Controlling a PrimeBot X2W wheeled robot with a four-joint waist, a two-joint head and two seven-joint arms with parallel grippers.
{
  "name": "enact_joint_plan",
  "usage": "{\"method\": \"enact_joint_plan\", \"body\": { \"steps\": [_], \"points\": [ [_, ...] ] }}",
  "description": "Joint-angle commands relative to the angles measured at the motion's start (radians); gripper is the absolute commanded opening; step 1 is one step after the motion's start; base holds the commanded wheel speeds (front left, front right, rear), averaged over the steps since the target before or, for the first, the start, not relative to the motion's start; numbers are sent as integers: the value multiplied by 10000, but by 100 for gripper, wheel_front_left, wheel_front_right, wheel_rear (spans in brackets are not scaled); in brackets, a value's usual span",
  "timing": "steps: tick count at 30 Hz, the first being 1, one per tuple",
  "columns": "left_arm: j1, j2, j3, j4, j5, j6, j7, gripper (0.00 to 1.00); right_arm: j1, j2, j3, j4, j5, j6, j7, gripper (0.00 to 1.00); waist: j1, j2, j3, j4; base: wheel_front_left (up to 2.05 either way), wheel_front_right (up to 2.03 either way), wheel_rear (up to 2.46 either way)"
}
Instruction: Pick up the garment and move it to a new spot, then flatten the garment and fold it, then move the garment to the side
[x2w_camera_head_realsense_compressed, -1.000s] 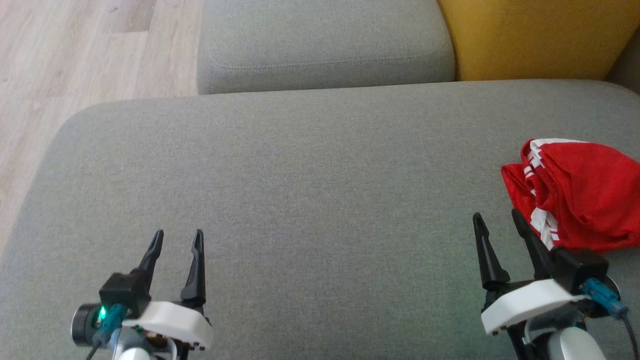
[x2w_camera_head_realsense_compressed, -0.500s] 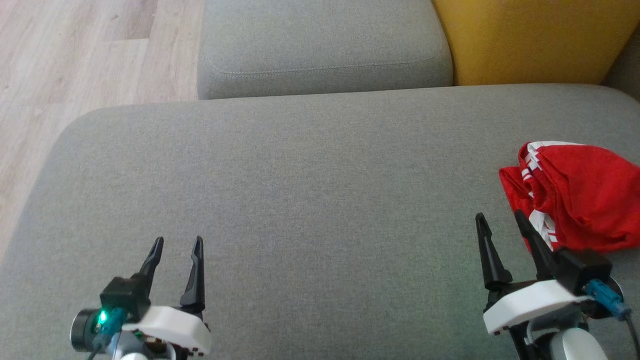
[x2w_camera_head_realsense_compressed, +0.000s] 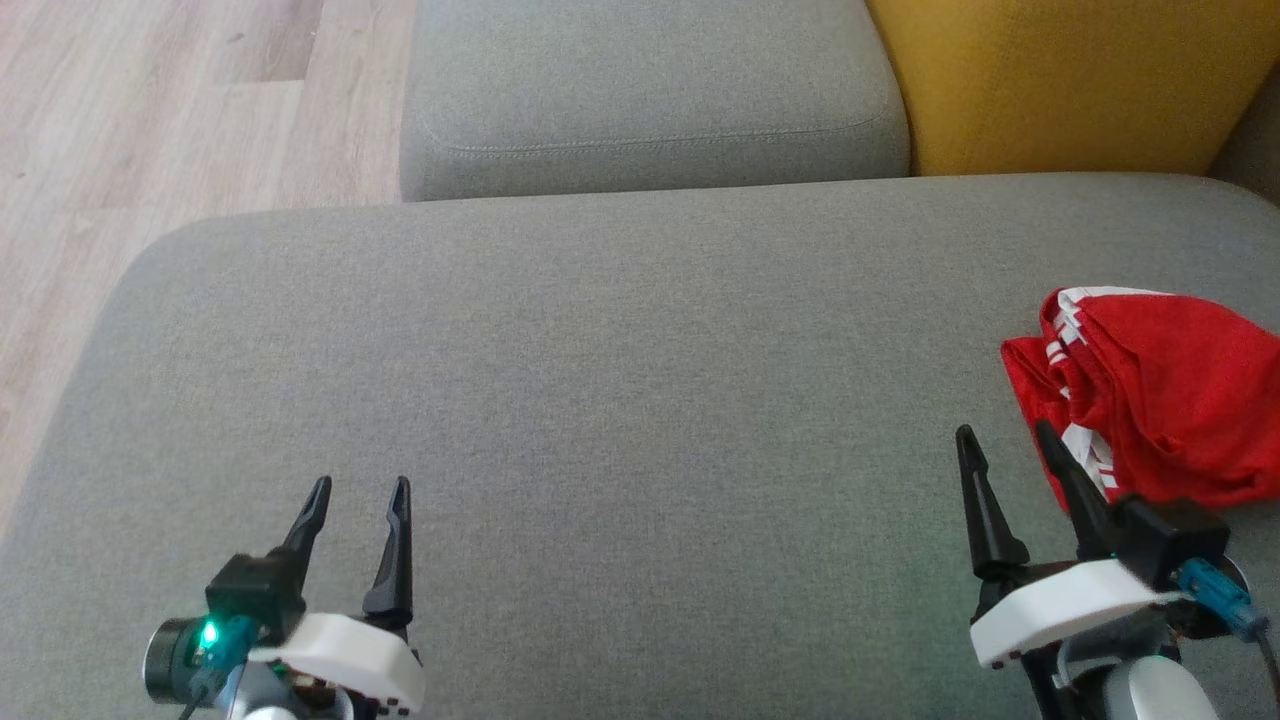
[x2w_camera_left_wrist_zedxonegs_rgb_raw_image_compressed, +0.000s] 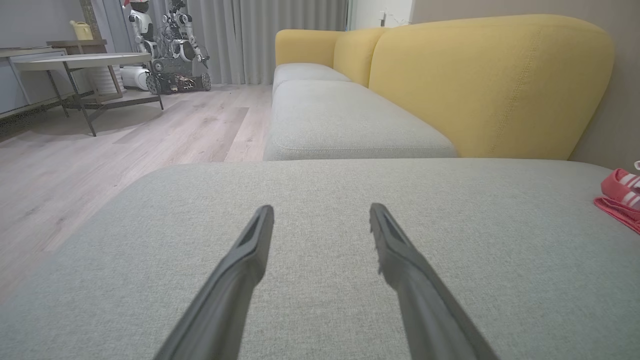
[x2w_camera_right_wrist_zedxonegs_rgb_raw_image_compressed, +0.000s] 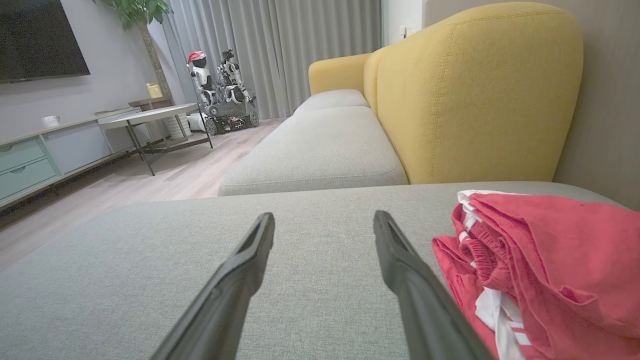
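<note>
The garment (x2w_camera_head_realsense_compressed: 1160, 395) is red with white stripes and lies crumpled at the right edge of the grey sofa cushion (x2w_camera_head_realsense_compressed: 620, 380). In the right wrist view the garment (x2w_camera_right_wrist_zedxonegs_rgb_raw_image_compressed: 545, 265) bunches just right of my fingers, and its edge (x2w_camera_left_wrist_zedxonegs_rgb_raw_image_compressed: 620, 197) peeks in at the far right of the left wrist view. My right gripper (x2w_camera_head_realsense_compressed: 1005, 440) stands open beside the garment's near left corner, nothing between its fingers. My left gripper (x2w_camera_head_realsense_compressed: 360, 490) stands open at the lower left over bare cushion, well apart from the garment.
A second grey seat cushion (x2w_camera_head_realsense_compressed: 650, 90) lies beyond this one, with the yellow sofa back (x2w_camera_head_realsense_compressed: 1080, 80) at the far right. Wooden floor (x2w_camera_head_realsense_compressed: 150, 120) runs along the left. A table (x2w_camera_left_wrist_zedxonegs_rgb_raw_image_compressed: 80, 62) and another robot (x2w_camera_left_wrist_zedxonegs_rgb_raw_image_compressed: 170, 50) stand far off across the room.
The head camera has shifted slightly, so the whole scene sits a little lower. Both grippers stay open in the same places relative to the garment.
</note>
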Motion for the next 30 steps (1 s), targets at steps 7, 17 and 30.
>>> {"method": "enact_joint_plan", "body": {
  "steps": [7, 17, 30],
  "points": [
    [-481, 192, 309, -343, -105, 97, -10, 100, -234, -28, 202, -250, 57, -9, -15, 100, 0, 0, -17, -11, 0, 0, 0],
    [-500, 245, 223, -353, -148, 166, 87, 100, -242, -28, 175, -194, 56, -9, 16, 100, 0, 0, -51, -1, 0, 0, 0],
    [-544, 258, 87, -338, -221, 214, 59, 100, -218, -28, 176, -191, 151, -9, 87, 100, 0, 0, -91, 63, 0, 0, 0]
  ]
}}
